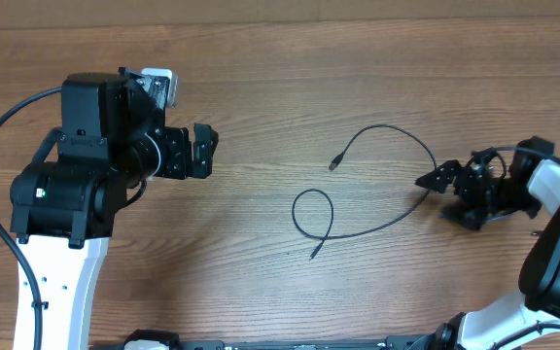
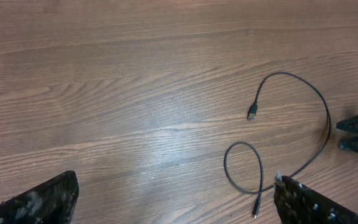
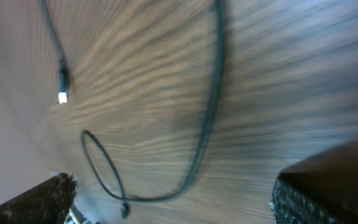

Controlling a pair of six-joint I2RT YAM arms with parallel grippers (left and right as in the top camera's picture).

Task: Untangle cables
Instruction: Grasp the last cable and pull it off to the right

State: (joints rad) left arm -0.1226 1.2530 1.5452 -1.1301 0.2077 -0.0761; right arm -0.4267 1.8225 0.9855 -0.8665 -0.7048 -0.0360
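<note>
The work surface is a wood-grain table [image 1: 261, 78], brown, with the grain running left to right in the overhead view.

Item count on the table: one cable [image 1: 387, 127]. It is thin, black and lies flat and loose, not knotted. It has two plug ends and one loop.

- First plug end [image 1: 334, 163]: lies near the table centre. From it the cable rises in a wide arc toward the right arm.
- Loop [image 1: 312, 211]: a single small closed circle where the cable crosses itself once.
- Second plug end [image 1: 314, 254]: lies just past the loop, on the side nearer the arm bases.

Tool state, two grippers:

- Left gripper [image 1: 207, 153]: jaws apart, nothing between them. It is held above the table, well apart from the cable. In the left wrist view the cable's loop and a plug end show by the right finger.
- Right gripper [image 1: 443, 194]: jaws apart, nothing clamped. Its fingertips [image 2: 356, 123] point at the outer bend of the arc and sit just beside it. Contact cannot be confirmed. The right wrist view is blurred.
</note>
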